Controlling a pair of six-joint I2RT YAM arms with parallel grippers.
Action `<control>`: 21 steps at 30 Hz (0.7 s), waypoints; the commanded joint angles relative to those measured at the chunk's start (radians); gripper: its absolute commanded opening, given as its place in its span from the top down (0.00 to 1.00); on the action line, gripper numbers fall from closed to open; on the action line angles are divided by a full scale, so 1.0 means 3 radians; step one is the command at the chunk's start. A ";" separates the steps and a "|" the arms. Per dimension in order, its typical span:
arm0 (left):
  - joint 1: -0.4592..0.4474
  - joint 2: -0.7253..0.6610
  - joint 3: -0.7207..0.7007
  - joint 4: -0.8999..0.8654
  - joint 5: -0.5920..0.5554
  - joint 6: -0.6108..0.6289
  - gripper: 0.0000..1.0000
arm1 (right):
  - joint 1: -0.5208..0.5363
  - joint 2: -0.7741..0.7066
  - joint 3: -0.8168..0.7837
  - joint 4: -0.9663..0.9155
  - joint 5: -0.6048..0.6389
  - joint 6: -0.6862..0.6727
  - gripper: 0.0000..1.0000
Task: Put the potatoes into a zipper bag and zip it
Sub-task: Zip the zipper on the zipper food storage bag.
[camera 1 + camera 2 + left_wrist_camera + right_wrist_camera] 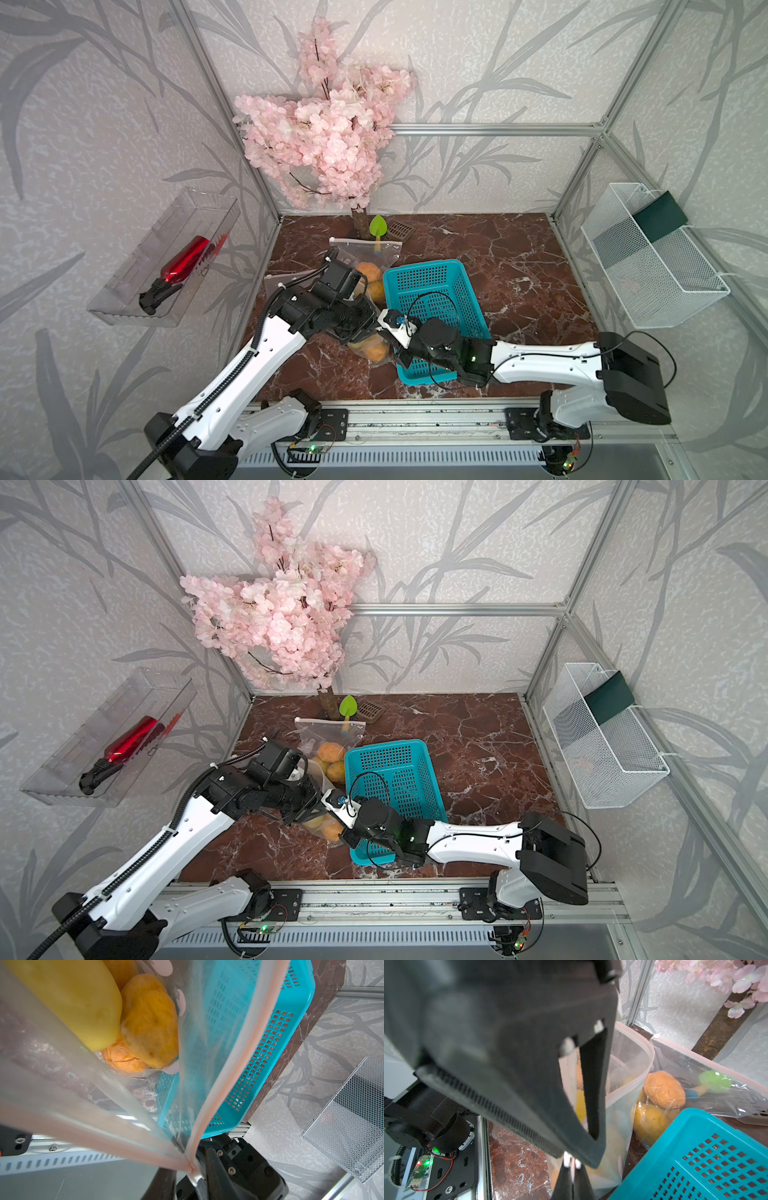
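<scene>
A clear zipper bag (376, 353) with a pink zip track hangs between my two grippers, left of the turquoise basket (424, 266). Several yellow-orange potatoes (149, 1020) lie inside it, one paler yellow (72, 997). The bag's mouth gapes, and its two track sides meet at a corner (192, 1168). My left gripper (190, 1174) stands narrowly open around that corner, a gap showing beside one finger. My right gripper (572, 1164) is shut on the bag's end strip. The left gripper's body (508, 1053) fills much of the right wrist view.
A second clear bag (365, 251) with potatoes (371, 272) lies behind, near a green toy shovel (377, 228), a brown grate (401, 230) and the pink blossom tree (324, 137). A wire basket (652, 257) hangs on the right wall, a clear tray with a red bottle (183, 262) on the left.
</scene>
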 commanded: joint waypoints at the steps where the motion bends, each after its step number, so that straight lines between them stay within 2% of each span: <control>1: -0.0025 -0.0054 -0.0042 0.0005 0.0051 -0.0034 0.76 | 0.0031 -0.0068 0.0058 0.0099 0.0070 0.0028 1.00; 7: -0.0030 0.0015 -0.0068 0.0014 0.0149 0.0011 0.83 | 0.0033 -0.0076 0.0060 0.0084 0.0099 0.0035 1.00; 11: -0.0028 0.0000 -0.0031 0.0011 0.0132 0.0019 0.84 | 0.0032 -0.0071 0.0060 0.0082 0.0126 0.0045 1.00; 16: -0.0015 0.0038 0.0005 -0.0034 0.0051 0.0045 0.97 | 0.0031 -0.0071 0.0070 0.0066 0.0107 0.0040 1.00; 21: 0.0026 0.0158 0.0238 -0.0278 -0.0333 0.0194 1.00 | 0.0032 -0.0091 0.0053 0.0098 0.0039 0.0030 1.00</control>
